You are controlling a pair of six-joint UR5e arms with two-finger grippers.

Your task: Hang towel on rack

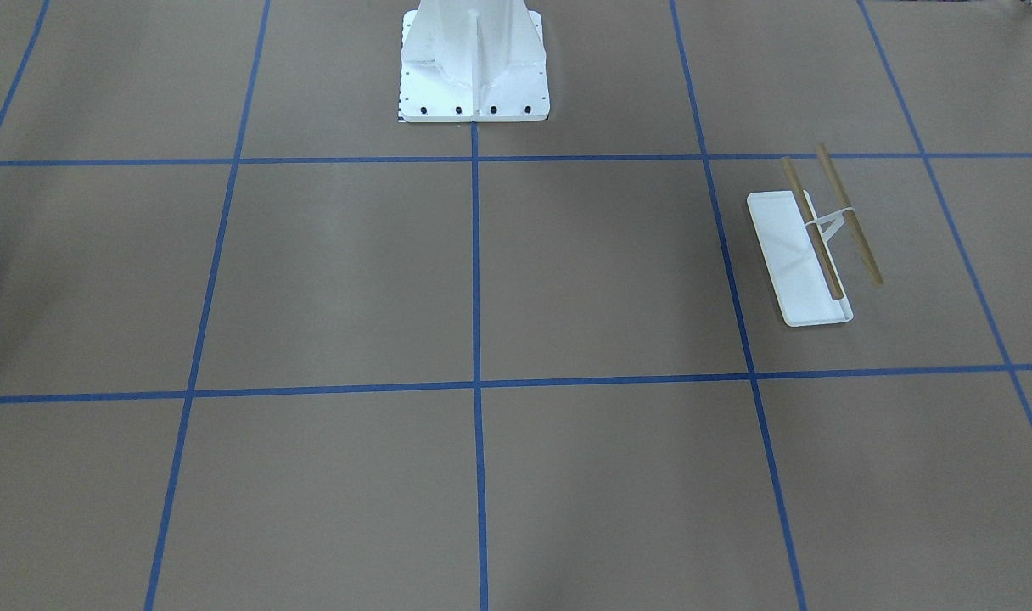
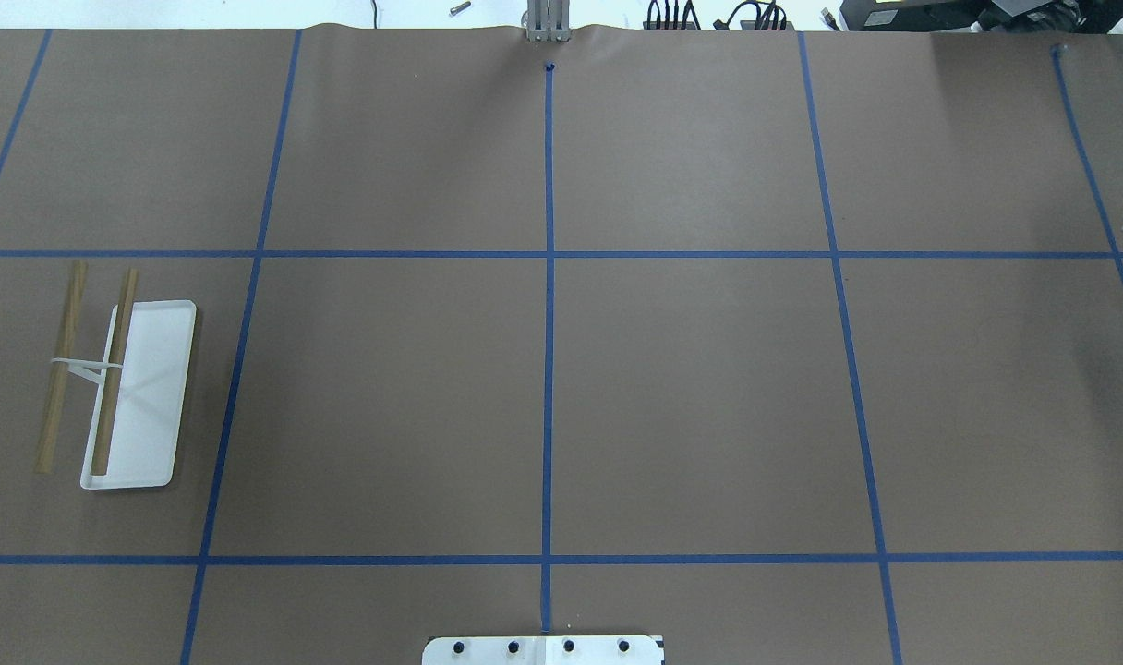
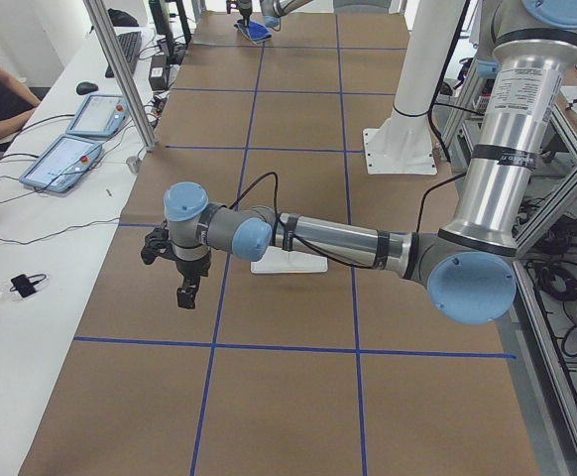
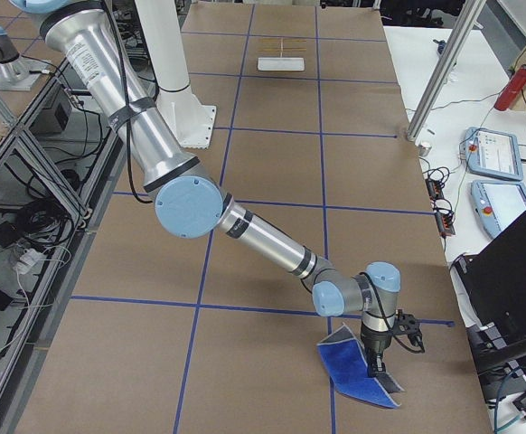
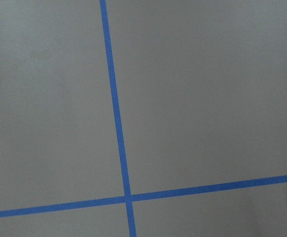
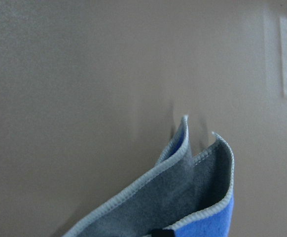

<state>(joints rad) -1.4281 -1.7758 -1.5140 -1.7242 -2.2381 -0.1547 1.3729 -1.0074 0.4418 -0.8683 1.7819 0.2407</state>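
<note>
Risk — towel (image 4: 347,380) rumpled at right end of counter (image 4: 272,181) under right pincer (image 4: 377,367), clamped on its edge, left pincer (image 3: 185,295) clamped or apart can't tell — a thin edge-pinch may slip b/c rack (image 2: 155,406) stands well apart.

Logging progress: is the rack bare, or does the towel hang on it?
Bare. Nothing hangs on the rack; the towel lies rumpled on the table at the right gripper.
</note>
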